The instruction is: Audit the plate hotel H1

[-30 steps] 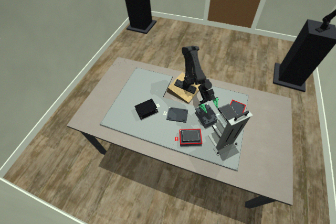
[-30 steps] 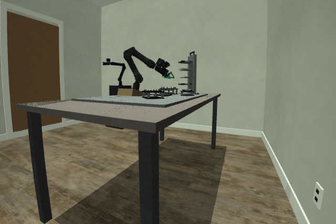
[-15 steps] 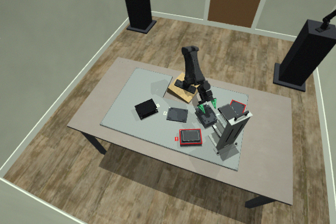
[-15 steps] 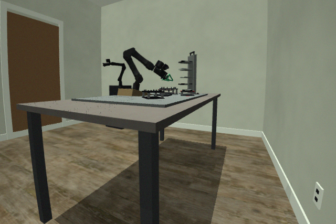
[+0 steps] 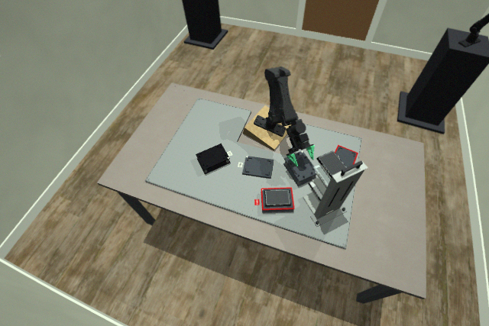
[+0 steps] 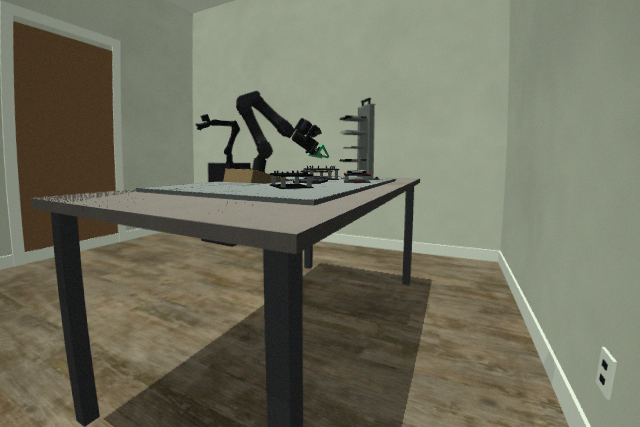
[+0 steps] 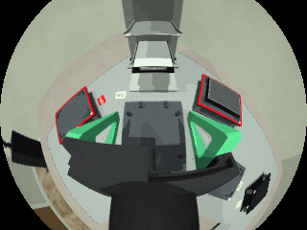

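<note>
Pale green walls and a wood floor surround the brown rectangular surface (image 5: 386, 211) carrying a grey mat (image 5: 189, 180); we see the black arm's green-fingered claw (image 5: 300, 154) fully released, grasping nothing, poised above a dark grey nest (image 5: 302, 174) just before the tall grey plate hotel (image 5: 339, 190); red-bordered quarantine nests sit either side, one (image 5: 277, 199) holding a dark plate, the other (image 5: 347, 155) beside the hotel; a black plate (image 5: 212, 157) lies well apart on the mat.

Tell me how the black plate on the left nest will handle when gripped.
The black plate looks like a rigid, flat-sided block, so it probably won't flex. Low and wide, it is unlikely to tip or roll. Smooth sides might slip between the open gripper's fingers.
</note>
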### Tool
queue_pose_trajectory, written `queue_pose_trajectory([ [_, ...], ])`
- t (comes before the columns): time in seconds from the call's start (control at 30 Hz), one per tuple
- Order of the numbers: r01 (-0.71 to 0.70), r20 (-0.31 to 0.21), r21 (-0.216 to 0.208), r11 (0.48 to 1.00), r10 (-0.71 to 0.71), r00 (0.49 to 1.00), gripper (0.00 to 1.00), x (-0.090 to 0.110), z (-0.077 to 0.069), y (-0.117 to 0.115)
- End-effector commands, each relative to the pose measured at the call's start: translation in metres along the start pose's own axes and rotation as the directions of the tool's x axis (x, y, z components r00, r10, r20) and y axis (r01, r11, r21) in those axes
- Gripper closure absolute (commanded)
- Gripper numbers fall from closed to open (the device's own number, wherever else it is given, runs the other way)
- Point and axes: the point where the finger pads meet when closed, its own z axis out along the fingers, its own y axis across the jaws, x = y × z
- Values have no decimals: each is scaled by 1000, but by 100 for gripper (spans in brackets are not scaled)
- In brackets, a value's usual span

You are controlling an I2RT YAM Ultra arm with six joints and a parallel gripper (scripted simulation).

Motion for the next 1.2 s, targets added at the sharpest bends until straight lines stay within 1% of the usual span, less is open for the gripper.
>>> queue_pose_trajectory([
  [0.0,7,77,-5,1000,-7,997,0,-27,6,4],
  [0.23,7,77,-5,1000,-7,997,0,-24,18,4],
  [0.37,7,77,-3,1000,-7,997,0,-24,20,3],
  [0.43,7,77,-3,1000,-7,997,0,-24,20,3],
  [0.5,9,93,-4,1000,-8,996,0,-28,18,4],
  [1.17,9,94,-5,1000,-9,996,0,-29,17,4],
])
